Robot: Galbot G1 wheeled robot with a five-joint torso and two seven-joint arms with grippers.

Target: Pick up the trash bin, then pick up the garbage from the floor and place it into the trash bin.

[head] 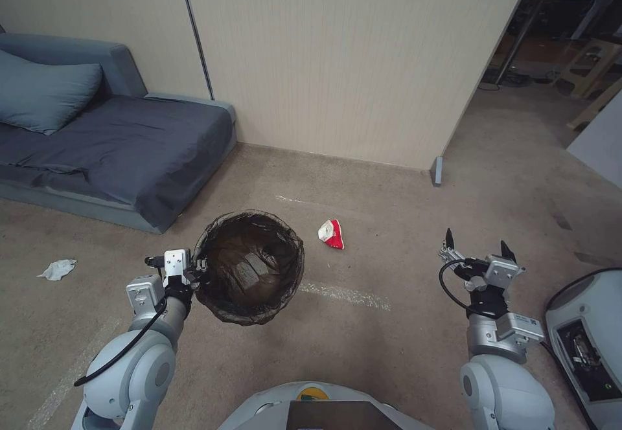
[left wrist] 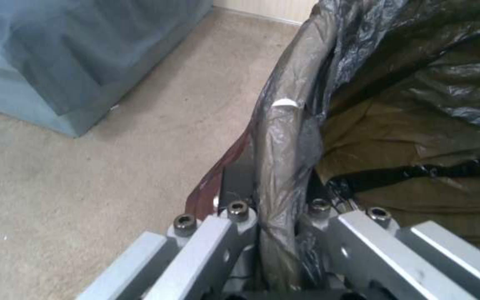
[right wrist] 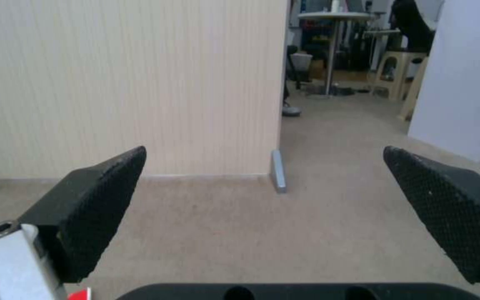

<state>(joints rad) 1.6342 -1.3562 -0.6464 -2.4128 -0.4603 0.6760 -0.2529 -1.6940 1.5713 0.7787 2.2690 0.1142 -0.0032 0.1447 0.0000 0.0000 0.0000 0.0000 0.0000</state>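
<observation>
The trash bin [head: 249, 268] hangs off the carpet [head: 389, 326], its bagged rim pinched in the left gripper [head: 197, 267], so pickup looks done; a red-and-white packet [head: 331, 234] and a tissue [head: 57, 269] remain on the floor, right gripper [head: 478, 247] wide and empty

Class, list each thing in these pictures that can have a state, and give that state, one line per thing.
Bin: gripped at its rim, bag-lined, mouth open.
Left gripper: shut on the bin's rim.
Right gripper: open, empty, above the carpet.
Red-and-white packet: crumpled, lying on the carpet beyond the bin.
White tissue: crumpled, lying on the carpet near the sofa.
</observation>
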